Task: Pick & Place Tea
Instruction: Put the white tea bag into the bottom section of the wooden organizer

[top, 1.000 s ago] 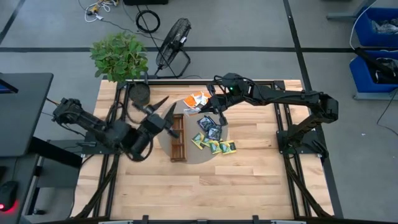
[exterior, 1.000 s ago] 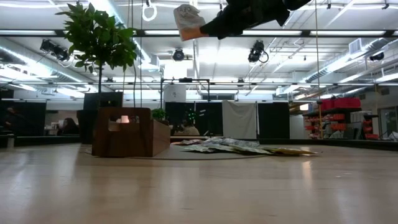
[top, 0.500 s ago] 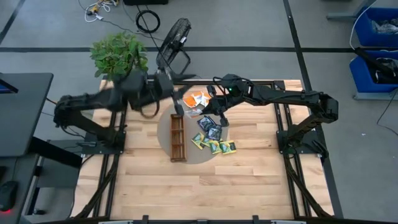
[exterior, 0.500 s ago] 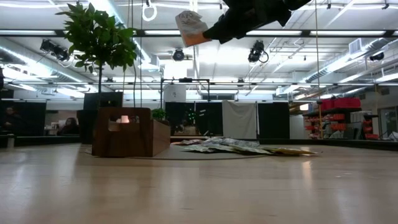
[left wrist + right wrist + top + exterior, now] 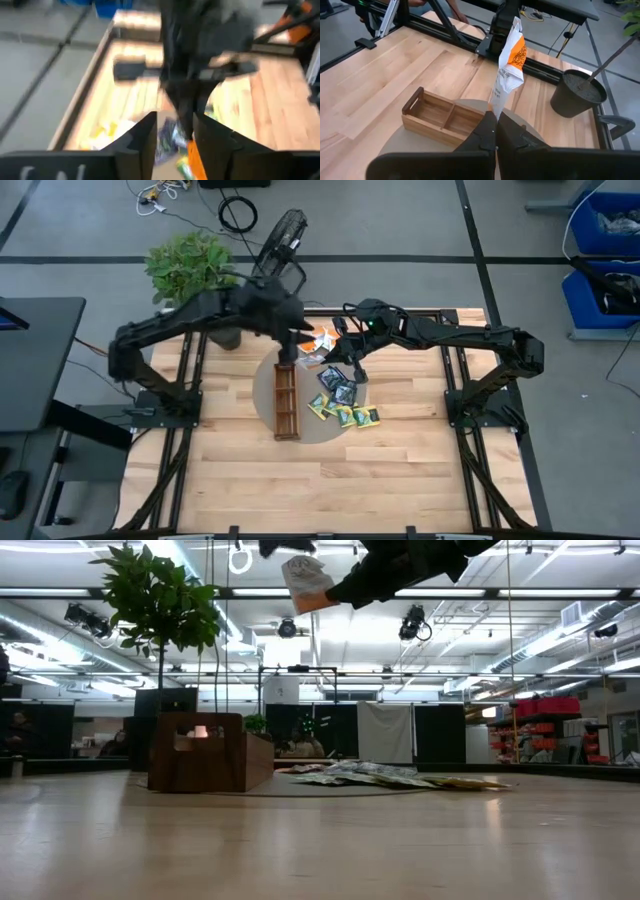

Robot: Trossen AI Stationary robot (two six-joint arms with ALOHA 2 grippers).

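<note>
My right gripper is shut on an orange-and-white tea sachet, held high over the far part of the table. My left gripper is open and reaches in from the left, its fingers close beside that sachet. More tea sachets lie flat on a round grey mat, orange ones at its far side. The long wooden tray rests on the mat's left part. My right gripper pinches the sachet's one end between its two fingertips, coming slanting down from the table's right. The sachet sticks out past the fingertips, tilted and lifted clear of the table. My left gripper: I cannot tell whether its fingers touch the sachet.
A potted plant stands at the table's far left corner, its dark pot close by. A floor fan is beyond the far edge. Bare wood fills the near half of the table.
My left arm has swung from the table's left side toward the far edge and then right, turning its wrist, and now reaches the sachet in my right gripper. The sachet has stayed lifted where it was.
</note>
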